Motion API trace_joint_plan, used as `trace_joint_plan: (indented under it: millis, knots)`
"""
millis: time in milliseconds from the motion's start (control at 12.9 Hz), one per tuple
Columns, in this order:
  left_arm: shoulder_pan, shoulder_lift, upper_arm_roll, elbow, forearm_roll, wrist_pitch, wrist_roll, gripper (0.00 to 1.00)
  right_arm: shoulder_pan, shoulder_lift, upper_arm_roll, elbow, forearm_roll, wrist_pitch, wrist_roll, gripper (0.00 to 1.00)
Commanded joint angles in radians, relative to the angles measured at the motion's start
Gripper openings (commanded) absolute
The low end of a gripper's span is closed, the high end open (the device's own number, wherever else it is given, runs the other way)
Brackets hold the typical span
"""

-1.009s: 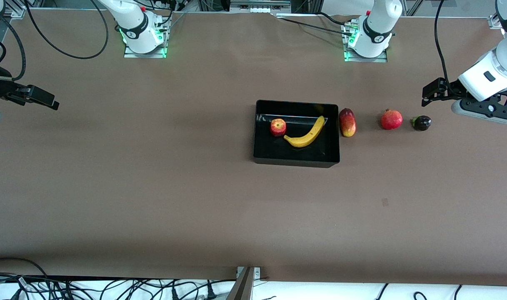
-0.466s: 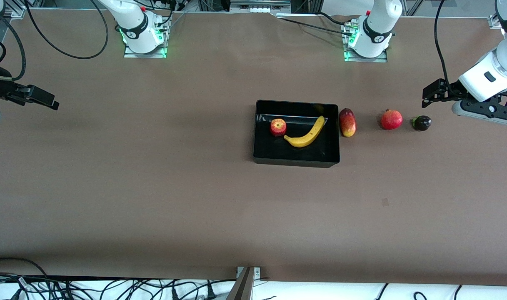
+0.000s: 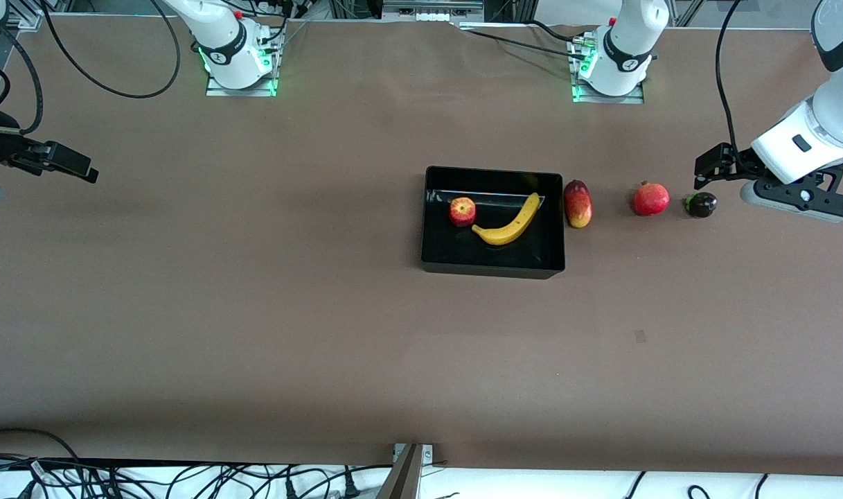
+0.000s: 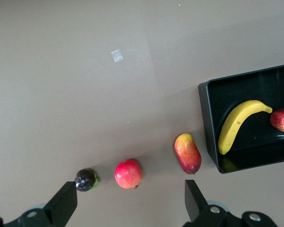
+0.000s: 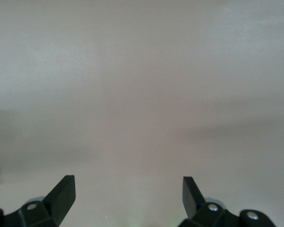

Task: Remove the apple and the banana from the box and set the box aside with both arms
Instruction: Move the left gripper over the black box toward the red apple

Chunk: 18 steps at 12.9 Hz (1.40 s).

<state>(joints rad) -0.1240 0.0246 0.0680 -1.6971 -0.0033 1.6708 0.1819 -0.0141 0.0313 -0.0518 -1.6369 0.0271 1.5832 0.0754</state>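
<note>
Wide bare table (image 3: pixel 255 312) around me. Obstacles: box (image 3: pixel 492 267) mid-table, then oblong fruit (image 3: pixel 578 204) just beside its wall, crowned red fruit (image 3: pixel 651 199) and purple fruit (image 3: pixel 701 204) in a row toward my left arm's end, gaps between them.

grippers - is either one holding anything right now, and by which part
Nothing is held. The left gripper is open above the table near the dark purple fruit; the right gripper is open over bare table.

White jointed arms (image 3: pixel 809 135), dark grey joint caps, black cables, green-lit bases (image 3: pixel 241 69).
</note>
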Motion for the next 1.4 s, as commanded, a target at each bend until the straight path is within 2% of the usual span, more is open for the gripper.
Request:
trace_joint_plan:
  millis: [0,310,388,621,776,1009,1164,1319]
  knots:
    - [-0.005,0.038,0.000,0.039,-0.004,-0.017,0.016,1.00,-0.015,0.004,0.009,0.014,0.008,-0.014,-0.008,1.00]
    - [-0.016,0.057,-0.039,0.027,-0.018,-0.036,0.061,1.00,-0.017,0.004,0.009,0.014,0.008,-0.014,-0.008,1.00]
    - [-0.043,0.067,-0.063,0.028,-0.018,-0.034,0.042,1.00,-0.015,0.004,0.009,0.014,0.008,-0.014,-0.008,1.00]
    - [-0.147,0.115,-0.073,0.019,-0.020,0.003,-0.118,1.00,-0.015,0.004,0.009,0.014,0.008,-0.014,-0.008,1.00]
    - [-0.224,0.159,-0.073,-0.004,-0.023,0.079,-0.250,1.00,-0.015,0.004,0.009,0.014,0.008,-0.014,-0.008,1.00]
    - [-0.302,0.250,-0.073,-0.022,-0.139,0.183,-0.410,1.00,-0.015,0.004,0.009,0.014,0.008,-0.014,-0.009,1.00]
    - [-0.359,0.287,-0.074,-0.097,-0.150,0.327,-0.473,1.00,-0.015,0.004,0.009,0.014,0.008,-0.014,-0.008,1.00]
    - [-0.384,0.325,-0.121,-0.168,-0.150,0.482,-0.554,1.00,-0.015,0.004,0.009,0.014,0.008,-0.014,-0.008,1.00]
